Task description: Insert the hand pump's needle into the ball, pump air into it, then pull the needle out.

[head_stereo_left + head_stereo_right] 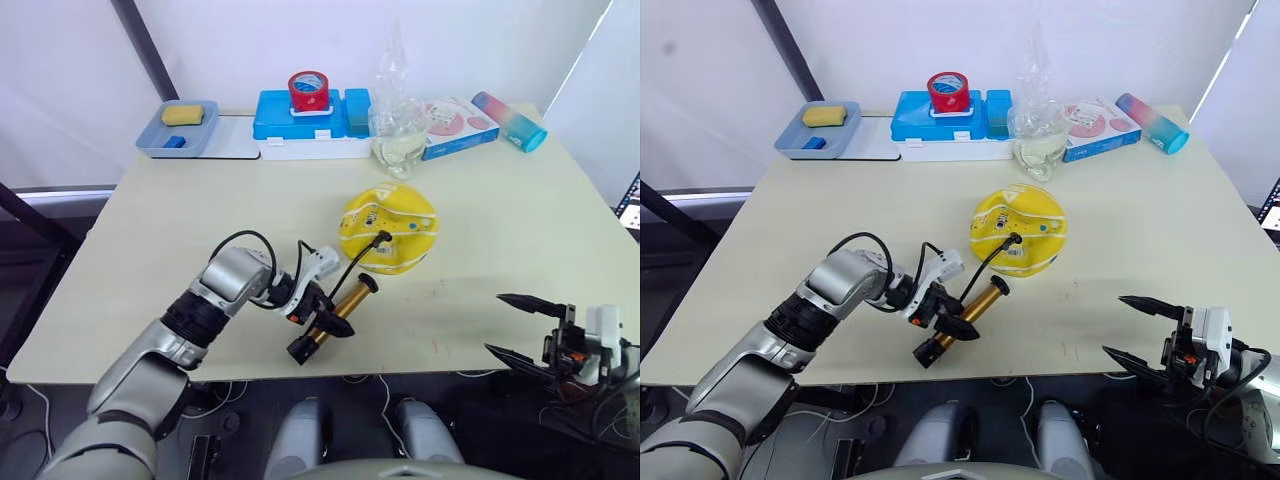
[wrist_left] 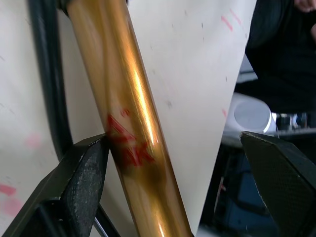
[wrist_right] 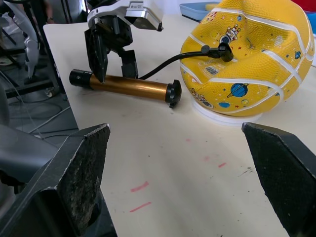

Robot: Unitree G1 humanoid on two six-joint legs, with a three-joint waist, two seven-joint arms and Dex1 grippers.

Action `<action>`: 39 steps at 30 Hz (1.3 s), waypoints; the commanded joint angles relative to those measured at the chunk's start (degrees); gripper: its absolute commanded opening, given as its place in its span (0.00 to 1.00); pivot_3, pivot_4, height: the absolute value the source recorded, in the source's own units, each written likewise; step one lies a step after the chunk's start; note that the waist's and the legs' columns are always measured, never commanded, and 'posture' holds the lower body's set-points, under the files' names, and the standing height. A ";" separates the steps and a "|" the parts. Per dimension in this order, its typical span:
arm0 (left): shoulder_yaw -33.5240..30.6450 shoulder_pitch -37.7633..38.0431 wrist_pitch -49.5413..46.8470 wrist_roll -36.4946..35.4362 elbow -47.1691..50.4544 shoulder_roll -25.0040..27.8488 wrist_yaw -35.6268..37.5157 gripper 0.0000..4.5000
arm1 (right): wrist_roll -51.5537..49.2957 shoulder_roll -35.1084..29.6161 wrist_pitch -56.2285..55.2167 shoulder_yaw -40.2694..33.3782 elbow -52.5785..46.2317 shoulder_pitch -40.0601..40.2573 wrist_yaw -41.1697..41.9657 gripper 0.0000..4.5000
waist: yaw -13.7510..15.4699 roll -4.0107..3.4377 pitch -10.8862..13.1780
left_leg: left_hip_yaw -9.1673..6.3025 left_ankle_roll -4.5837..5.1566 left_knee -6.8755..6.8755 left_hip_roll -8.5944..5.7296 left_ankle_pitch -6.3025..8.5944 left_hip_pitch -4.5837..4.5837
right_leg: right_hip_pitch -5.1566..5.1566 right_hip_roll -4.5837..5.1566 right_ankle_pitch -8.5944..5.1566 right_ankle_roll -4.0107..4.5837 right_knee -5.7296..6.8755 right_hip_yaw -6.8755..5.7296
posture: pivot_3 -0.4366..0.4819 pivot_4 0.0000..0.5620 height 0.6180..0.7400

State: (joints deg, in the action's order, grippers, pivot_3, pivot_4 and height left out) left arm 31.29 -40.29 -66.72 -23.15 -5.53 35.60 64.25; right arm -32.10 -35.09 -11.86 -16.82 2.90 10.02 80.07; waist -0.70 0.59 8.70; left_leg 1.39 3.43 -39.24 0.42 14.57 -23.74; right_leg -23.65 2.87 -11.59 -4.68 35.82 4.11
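Note:
The ball (image 1: 388, 228), yellow with white seams and sagging, rests on a white ring at the table's middle. The hand pump (image 1: 350, 300) lies flat near the front edge, its amber tube (image 3: 131, 86) pointing at the ball. Its black hose curves up to a small black fitting (image 3: 222, 51) pressed against the ball's skin; the needle itself is hidden there. My left gripper (image 1: 322, 318) is open and straddles the tube near its red label (image 2: 129, 148), with one finger (image 2: 84, 177) against it. My right gripper (image 1: 520, 328) hangs open and empty above the table's front right edge.
Along the back stand a grey tray (image 1: 150, 140) holding a yellow sponge, a blue box (image 1: 275, 115) with a red tape roll (image 1: 308, 90) on top, a clear plastic bag (image 1: 398, 135), a pink box (image 1: 460, 125) and a pink-to-blue tube (image 1: 510, 120).

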 commanded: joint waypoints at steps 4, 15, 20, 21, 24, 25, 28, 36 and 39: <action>1.74 -0.88 0.74 1.49 -0.87 -0.01 1.23 0.94 | -0.57 0.07 -1.72 -0.31 -0.19 -0.08 0.14 1.00 | 0.01 0.00 0.00 | 0.00 0.00 0.00 0.02 0.00 0.00 | 0.00 0.00 0.00 0.00 0.00 0.00 | 0.48 0.27 1.00; 1.93 -0.91 1.65 3.36 -2.19 -1.36 0.55 0.21 | -0.64 0.07 -2.00 0.03 0.12 -0.73 0.07 1.00 | 0.03 0.00 0.00 | -0.01 0.00 0.00 0.02 0.00 -0.01 | 0.00 0.00 -0.01 -0.01 0.00 0.00 | 0.48 0.27 1.00; 0.24 -0.77 0.71 1.96 -0.82 -1.68 0.52 0.21 | -1.10 0.18 -1.60 0.19 -0.39 -0.88 0.00 1.00 | 0.04 0.00 0.00 | -0.01 0.00 0.00 0.04 0.00 -0.01 | 0.00 0.01 -0.01 -0.01 0.00 0.00 | 0.48 0.27 1.00; -0.40 -0.76 0.32 1.30 -0.22 -1.73 0.67 0.21 | -1.23 0.16 -1.47 0.17 -0.55 -0.89 -0.01 1.00 | 0.05 0.00 0.00 | -0.01 0.00 0.00 0.05 0.00 -0.01 | 0.00 0.01 -0.01 -0.01 0.00 0.00 | 0.48 0.27 1.00; -2.76 -0.19 -0.32 -1.11 3.23 -1.38 1.61 0.21 | -2.28 0.09 -0.46 -0.18 -1.48 -0.87 -0.13 1.00 | 0.07 0.01 0.01 | -0.01 0.00 0.00 0.06 0.00 -0.04 | -0.02 0.01 -0.01 -0.01 0.00 0.00 | 0.48 0.27 1.00; -3.25 0.08 -0.30 -1.66 4.36 -1.09 1.84 0.21 | -2.53 0.02 -0.21 -0.26 -1.74 -0.84 -0.13 1.00 | 0.10 0.01 0.01 | -0.02 0.00 0.00 0.09 0.00 -0.04 | -0.02 0.01 -0.01 -0.01 0.00 0.00 | 0.48 0.27 1.00; -5.21 1.95 2.05 -3.52 8.21 -0.26 3.04 0.21 | -4.55 -0.12 2.28 -0.66 -3.30 -0.79 -1.01 1.00 | 0.05 0.01 0.01 | -0.01 0.00 0.00 0.11 0.00 -0.04 | -0.02 0.03 -0.01 0.00 0.00 0.00 | 0.48 0.27 1.00; -6.22 8.12 16.00 -3.51 11.95 1.25 8.02 0.21 | -8.58 -0.92 9.54 -0.01 -8.43 -0.38 -2.07 1.00 | 0.11 0.00 0.01 | 0.00 0.00 0.00 0.14 0.00 -0.03 | -0.02 0.06 -0.01 0.02 0.01 0.00 | 0.48 0.27 1.00; -6.42 11.10 23.42 -2.33 11.06 1.18 9.65 0.21 | -9.34 -0.93 11.70 0.62 -10.37 -0.35 -1.80 1.00 | 0.10 0.00 0.01 | 0.02 0.00 0.01 0.14 0.00 -0.03 | -0.03 0.08 -0.02 0.03 0.01 0.01 | 0.48 0.27 1.00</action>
State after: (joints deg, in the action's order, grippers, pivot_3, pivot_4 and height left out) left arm 25.85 -28.94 -47.34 -25.85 4.50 36.79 72.50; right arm -39.86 -35.33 -0.98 -16.09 -5.14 9.70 78.20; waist -0.59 0.59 8.72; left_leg 1.41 3.43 -39.24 0.56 14.57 -23.78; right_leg -23.68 2.96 -11.61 -4.63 35.83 4.11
